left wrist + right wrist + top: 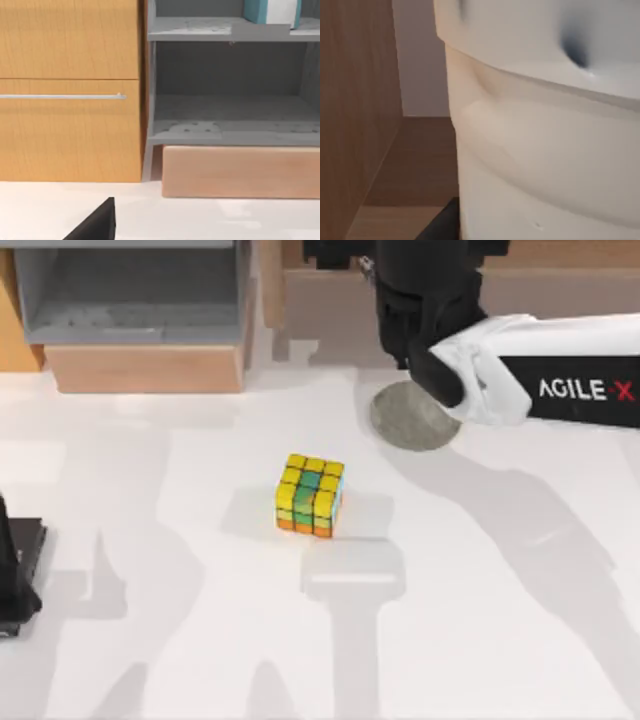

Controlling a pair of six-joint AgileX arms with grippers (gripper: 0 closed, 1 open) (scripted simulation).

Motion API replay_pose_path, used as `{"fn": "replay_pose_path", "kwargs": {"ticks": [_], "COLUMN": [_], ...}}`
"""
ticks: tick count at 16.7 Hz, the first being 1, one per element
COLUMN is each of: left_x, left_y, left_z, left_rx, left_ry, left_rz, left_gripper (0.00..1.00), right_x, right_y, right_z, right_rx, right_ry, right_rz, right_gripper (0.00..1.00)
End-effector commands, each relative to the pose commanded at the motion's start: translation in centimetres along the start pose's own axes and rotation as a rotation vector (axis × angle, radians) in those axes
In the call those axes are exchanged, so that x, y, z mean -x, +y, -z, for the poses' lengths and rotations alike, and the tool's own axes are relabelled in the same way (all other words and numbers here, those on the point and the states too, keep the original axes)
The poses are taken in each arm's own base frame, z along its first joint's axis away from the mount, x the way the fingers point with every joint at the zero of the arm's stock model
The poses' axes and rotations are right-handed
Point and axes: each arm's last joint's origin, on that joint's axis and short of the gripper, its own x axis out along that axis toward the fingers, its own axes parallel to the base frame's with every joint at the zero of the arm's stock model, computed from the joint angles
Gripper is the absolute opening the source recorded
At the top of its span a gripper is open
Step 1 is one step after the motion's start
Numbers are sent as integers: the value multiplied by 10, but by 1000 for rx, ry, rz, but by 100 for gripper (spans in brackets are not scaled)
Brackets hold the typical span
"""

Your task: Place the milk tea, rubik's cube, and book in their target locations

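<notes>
At table centre your rubik's cube (311,496) waits; the book (272,11) is shelved, the milk tea (545,150) fills the right wrist view; jaw state unclear.

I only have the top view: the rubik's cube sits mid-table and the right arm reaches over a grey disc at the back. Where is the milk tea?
Observer: The camera above the right claw has the milk tea right up against it, white lid above and beige cup wall below.
Operator: And the book?
Observer: In the left wrist view, the teal book sits on the upper shelf of the grey shelf unit.
Operator: What is beside that unit?
Observer: A wooden cabinet front with a metal bar handle.
</notes>
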Motion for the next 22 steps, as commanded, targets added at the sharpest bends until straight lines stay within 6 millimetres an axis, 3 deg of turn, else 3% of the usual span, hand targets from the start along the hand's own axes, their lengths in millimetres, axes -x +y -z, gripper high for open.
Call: {"fn": "replay_pose_path", "kwargs": {"ticks": [4, 11, 16, 19, 22], "left_x": [0, 0, 0, 0, 0], "left_y": [0, 0, 0, 0, 0], "left_z": [0, 0, 0, 0, 0], "left_rx": [0, 0, 0, 0, 0], "left_ry": [0, 0, 0, 0, 0], "left_rz": [0, 0, 0, 0, 0], "left_gripper": [100, 100, 100, 100, 100], "right_x": [30, 35, 58, 58, 49], "right_y": [9, 14, 21, 5, -19], "right_z": [-15, -8, 41, 78, 99], "right_rx": [4, -4, 1, 23, 21], "right_ry": [-45, -50, -21, 14, 26], "right_rz": [10, -11, -68, -41, 13], "right_gripper": [0, 0, 0, 0, 0]}}
